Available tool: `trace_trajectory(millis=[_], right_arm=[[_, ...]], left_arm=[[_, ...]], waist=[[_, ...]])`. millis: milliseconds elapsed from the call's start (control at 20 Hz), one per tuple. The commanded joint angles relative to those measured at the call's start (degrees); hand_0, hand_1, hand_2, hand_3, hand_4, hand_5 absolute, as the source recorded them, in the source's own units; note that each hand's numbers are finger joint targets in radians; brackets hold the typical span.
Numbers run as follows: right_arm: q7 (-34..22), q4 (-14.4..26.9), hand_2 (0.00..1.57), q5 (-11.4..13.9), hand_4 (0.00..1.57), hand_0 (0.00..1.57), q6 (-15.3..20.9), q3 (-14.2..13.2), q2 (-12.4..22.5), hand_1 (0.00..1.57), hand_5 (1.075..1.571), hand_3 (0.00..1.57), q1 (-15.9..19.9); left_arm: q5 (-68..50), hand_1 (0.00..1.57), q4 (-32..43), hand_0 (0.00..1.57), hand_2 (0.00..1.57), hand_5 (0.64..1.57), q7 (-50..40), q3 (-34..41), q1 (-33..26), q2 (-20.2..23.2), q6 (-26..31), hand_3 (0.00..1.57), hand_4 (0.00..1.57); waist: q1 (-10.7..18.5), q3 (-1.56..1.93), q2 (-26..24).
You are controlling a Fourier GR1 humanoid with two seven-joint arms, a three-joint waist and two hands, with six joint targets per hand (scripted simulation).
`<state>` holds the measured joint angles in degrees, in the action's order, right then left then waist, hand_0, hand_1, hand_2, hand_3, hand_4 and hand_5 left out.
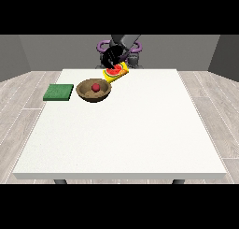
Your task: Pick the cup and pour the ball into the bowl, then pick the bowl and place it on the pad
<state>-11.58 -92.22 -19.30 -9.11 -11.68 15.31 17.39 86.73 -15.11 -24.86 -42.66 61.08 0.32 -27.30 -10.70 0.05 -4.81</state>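
A brown bowl (pixel 94 90) stands on the white table (pixel 126 130) at the back left, with a red ball (pixel 95 87) lying in it. Just behind and to the right of the bowl, a yellow cup (pixel 116 73) hangs tipped over, its mouth turned towards the bowl. A black hand (pixel 112 58), the one of the arm on the view's right, is curled round the cup from above. The green pad (pixel 59 92) lies flat to the left of the bowl. No other hand shows.
The robot's torso (pixel 133 60) stands behind the table's far edge. The pad lies close to the table's left edge. The bowl and the pad are a small gap apart.
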Motion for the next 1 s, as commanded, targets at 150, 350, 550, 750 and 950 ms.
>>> trace_trajectory(millis=[150,350,550,750,950], right_arm=[[2.2,1.72,0.0,-0.75,0.38,0.0,-0.59,-5.3,3.31,0.0,1.564,0.0,-2.66],[2.69,-0.04,0.0,-0.96,0.36,0.0,-0.1,-5.32,2.58,0.0,1.564,0.0,-3.13],[4.29,-3.68,0.0,-1.91,0.4,0.0,-0.85,-5.83,2.44,0.0,1.565,0.0,-3.92],[4.08,-8.48,0.0,-2.39,0.4,0.0,-1.77,-5.34,2.37,0.0,1.566,0.0,-6.48],[2.75,-10.81,0.0,-1.9,0.42,0.0,1.99,-5.3,1.15,0.0,1.565,0.0,-3.68]], left_arm=[[-17.16,0.94,-8.64,0.94,1.37,1.448,8.62,15.2,-4.22,3.67,-9.41,1.3,1.09],[-28.34,1.19,-13.9,1.19,1.57,1.57,13.19,24.46,-7.81,6.52,-15.47,1.57,0.74],[-40.09,1.21,-19.07,1.21,1.57,1.571,26.65,31.54,-15.62,11.02,-19.91,1.57,0.93],[-51.19,1.55,-24.48,1.55,1.57,1.549,40.55,36.41,-24.82,11.85,-21.01,1.57,1.31],[-65.54,1.5,-31.78,1.5,1.57,1.461,49.85,42.1,-25.34,7.39,-12.88,1.57,1.47]], waist=[[5.54,-0.17,0.15],[7.02,-0.35,1.8],[6.18,-0.5,7.28],[4.94,-0.49,10.03],[8.35,-0.9,12.14]])
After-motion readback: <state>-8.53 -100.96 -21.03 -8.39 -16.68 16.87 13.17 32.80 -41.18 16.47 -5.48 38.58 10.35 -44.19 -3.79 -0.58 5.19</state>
